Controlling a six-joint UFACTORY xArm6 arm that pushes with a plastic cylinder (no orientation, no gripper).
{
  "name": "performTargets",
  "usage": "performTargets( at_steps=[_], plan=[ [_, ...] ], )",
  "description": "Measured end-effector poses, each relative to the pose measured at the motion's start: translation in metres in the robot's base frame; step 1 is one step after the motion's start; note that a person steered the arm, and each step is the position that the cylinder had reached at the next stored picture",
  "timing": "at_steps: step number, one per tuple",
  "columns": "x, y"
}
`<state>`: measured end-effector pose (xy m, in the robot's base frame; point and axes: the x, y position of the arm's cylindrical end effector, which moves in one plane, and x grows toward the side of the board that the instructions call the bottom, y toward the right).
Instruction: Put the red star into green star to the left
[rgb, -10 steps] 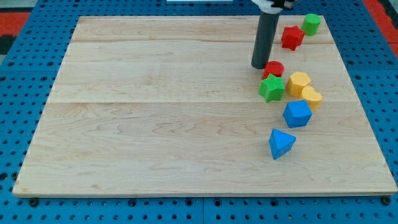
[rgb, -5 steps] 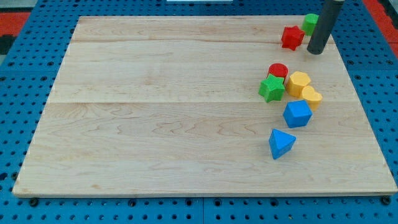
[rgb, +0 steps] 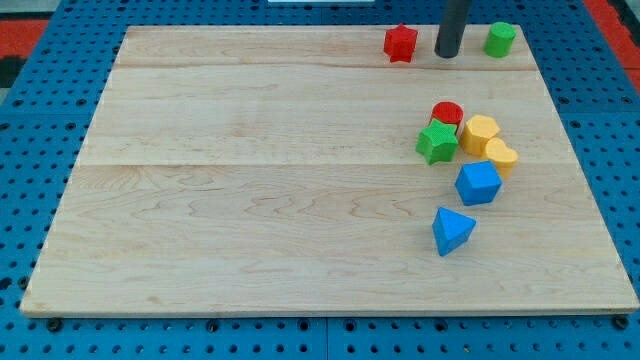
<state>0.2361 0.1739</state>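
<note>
Wooden board (rgb: 250, 180) with coloured blocks; my tip (rgb: 447, 54) stands near the board's top edge, between the red star (rgb: 401, 43) and a green block (rgb: 500, 39).

The arm ends in a plain dark rod with no jaws, so it grips nothing. My tip is just to the view's right of the red star, close beside it, though contact cannot be told. The green star (rgb: 437, 141) lies well below my tip, towards the view's bottom. A red cylinder (rgb: 447, 113) touches the green star's upper right. Two yellow blocks (rgb: 480, 133) (rgb: 501, 156) sit just right of the green star. A blue block (rgb: 477, 183) lies below them, and a blue pyramid (rgb: 452, 230) lower still.
</note>
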Motion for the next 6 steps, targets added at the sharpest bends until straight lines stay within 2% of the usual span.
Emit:
performTargets(
  at_steps=[1, 2, 3, 4, 6],
  plan=[
    [-0.042, -0.045],
    [-0.028, -0.105],
    [0.023, -0.114],
    [0.027, -0.129],
    [-0.030, -0.122]
  ],
)
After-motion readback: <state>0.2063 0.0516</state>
